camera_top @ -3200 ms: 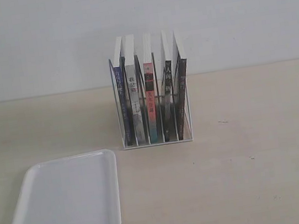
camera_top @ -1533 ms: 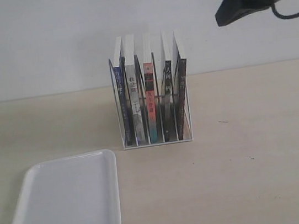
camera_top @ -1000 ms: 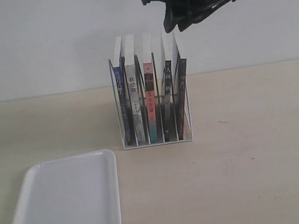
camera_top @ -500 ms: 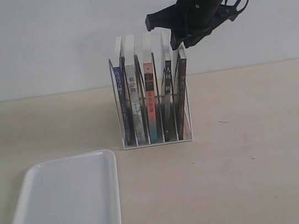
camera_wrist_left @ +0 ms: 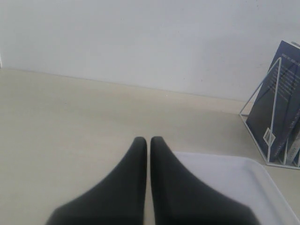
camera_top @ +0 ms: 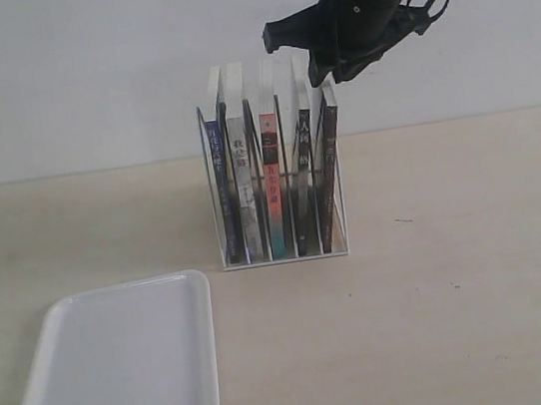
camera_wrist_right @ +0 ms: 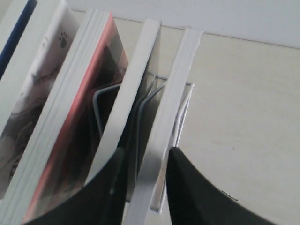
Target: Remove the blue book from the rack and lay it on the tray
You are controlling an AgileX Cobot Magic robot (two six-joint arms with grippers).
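The rack [camera_top: 288, 257] stands mid-table with several upright books. The blue book [camera_top: 223, 184] fills its leftmost slot; its dark blue cover [camera_wrist_left: 276, 93] faces the left wrist camera, and its spine [camera_wrist_right: 16, 33] is just visible in the right wrist view. My right gripper [camera_top: 296, 58] hovers at the tops of the rightmost books, well away from the blue book. It is open, and its fingers [camera_wrist_right: 187, 187] straddle the top edge of the rightmost book [camera_wrist_right: 180, 84]. The white tray [camera_top: 122, 364] lies front left, bare. My left gripper [camera_wrist_left: 146, 139] is shut and holds nothing, raised in front of the tray.
A red-covered book [camera_wrist_right: 89, 93] and a black-spined one [camera_top: 305, 177] sit between the blue book and the gripper. Thin wire dividers [camera_wrist_right: 105, 91] separate the slots. A white wall stands close behind the rack. Bare tabletop [camera_top: 464, 286] lies to the right.
The right arm came in from the right and swung left to the tops of the rightmost books. Over the last half second it has barely moved. Books and tray are unmoved.
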